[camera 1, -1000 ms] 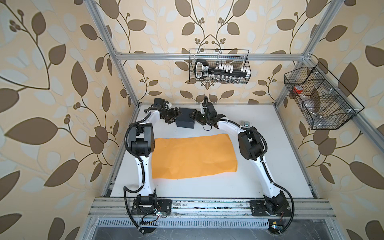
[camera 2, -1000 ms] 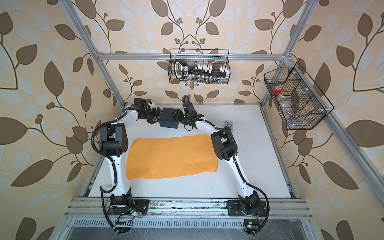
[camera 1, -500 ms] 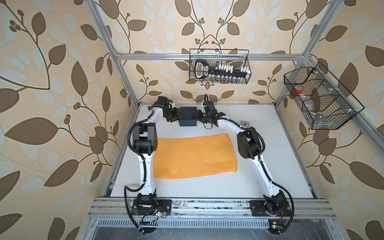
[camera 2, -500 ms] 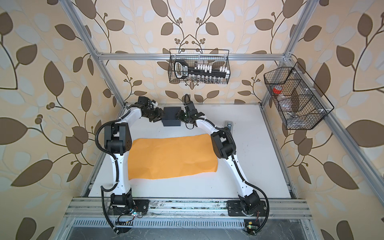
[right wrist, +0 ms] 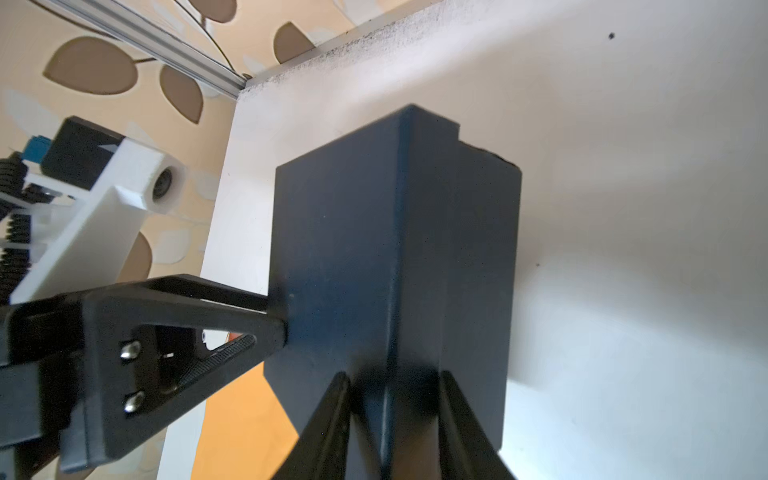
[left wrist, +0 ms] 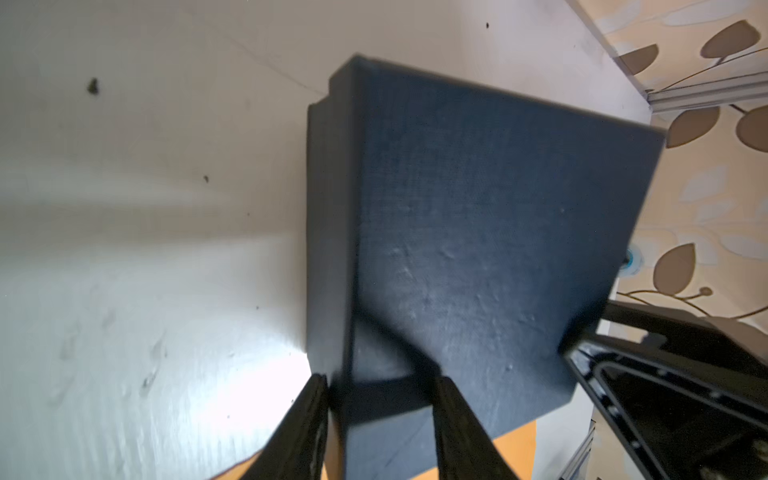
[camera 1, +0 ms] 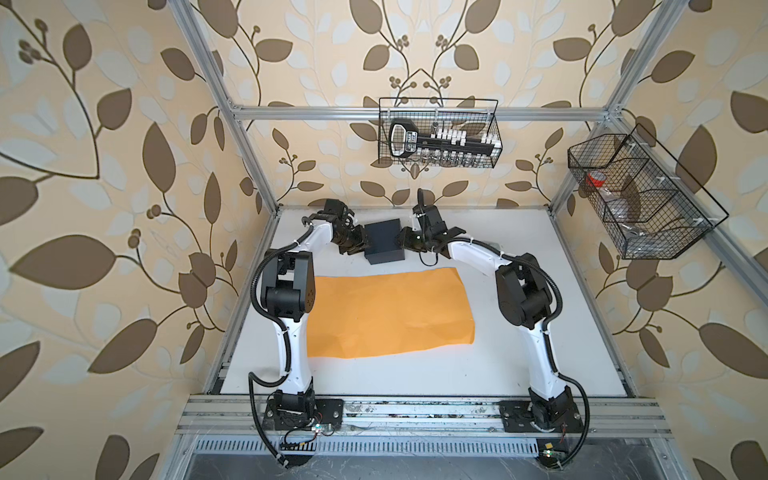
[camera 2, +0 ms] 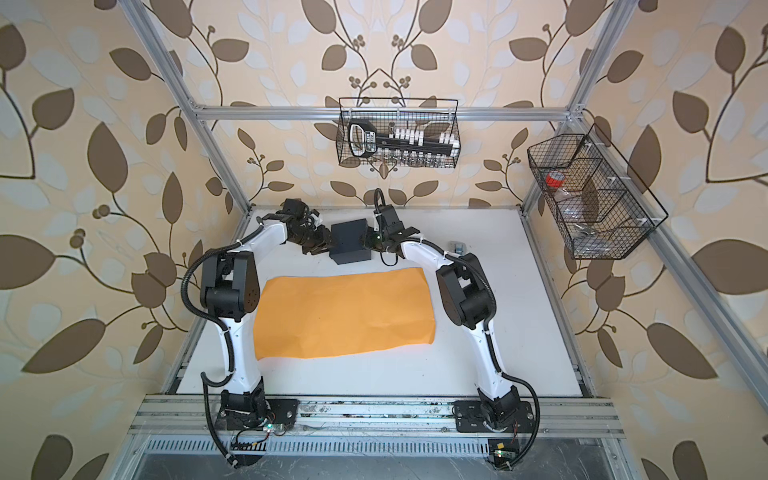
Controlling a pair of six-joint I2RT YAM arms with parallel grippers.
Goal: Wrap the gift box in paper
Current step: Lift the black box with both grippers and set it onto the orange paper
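Gift box, far of paper, is pinched by left hand and right hand: pickup step; next, level lift onto paper.

Matte black gift box, plain orange paper, white surface, beige wallpaper patterned with brown and pale leaves on thin dark stems, white arms with black joints, black wire baskets at 12 and 2 o'clock, red item in the latter
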